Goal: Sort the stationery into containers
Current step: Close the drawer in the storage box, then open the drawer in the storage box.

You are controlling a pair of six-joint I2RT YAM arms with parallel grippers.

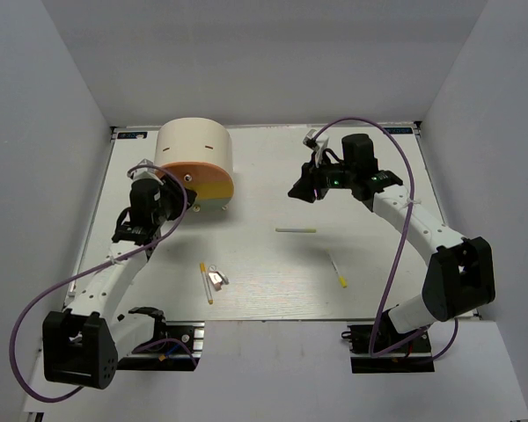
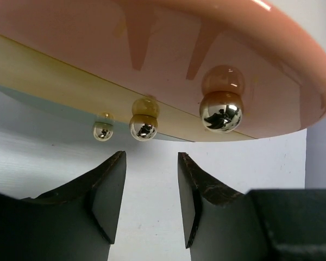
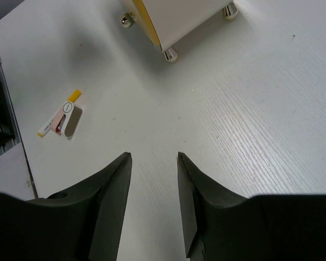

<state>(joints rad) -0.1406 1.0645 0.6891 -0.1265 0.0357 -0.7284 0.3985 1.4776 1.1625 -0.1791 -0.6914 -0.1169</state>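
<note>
The left tool (image 2: 151,198) stood just in front of the cream cabinet (image 1: 196,145), at its near left side. Its 2 fingers were apart with nothing between them, so it was released and empty. In the left wrist view, 3 round shiny knobs showed ahead of it. The orange drawer knob (image 2: 221,111) looked the largest. The yellow drawer knob (image 2: 144,126) was almost in line with the gap, and the green drawer knob (image 2: 102,130) was beyond it. No finger touched a knob, and all 3 drawers looked shut, as far as I could tell.

The right tool (image 3: 152,201) hovered over the far right part of the table (image 1: 264,294), also released and empty.

All the stationery that I could see lay on the table. A pale stick (image 1: 296,230) was near the middle, with a yellow-tipped stick (image 1: 338,271) to its near right. A yellow stick (image 1: 206,283) lay just beside the small clip-like piece (image 1: 216,280), near the left arm.

I judged the step in hand to be the opening of 1 drawer, probably the yellow one. To do it well, the left tool should advance until the gap surrounds only that knob. It should then clench behind the ball, where the neck is thinner, because the polished ball may slip out. The knobs sit near each other, so a finger could catch a neighbour. The pull should go straight out, not sideways, since the cabinet rests on small feet (image 3: 170,53) and might slide or turn.
</note>
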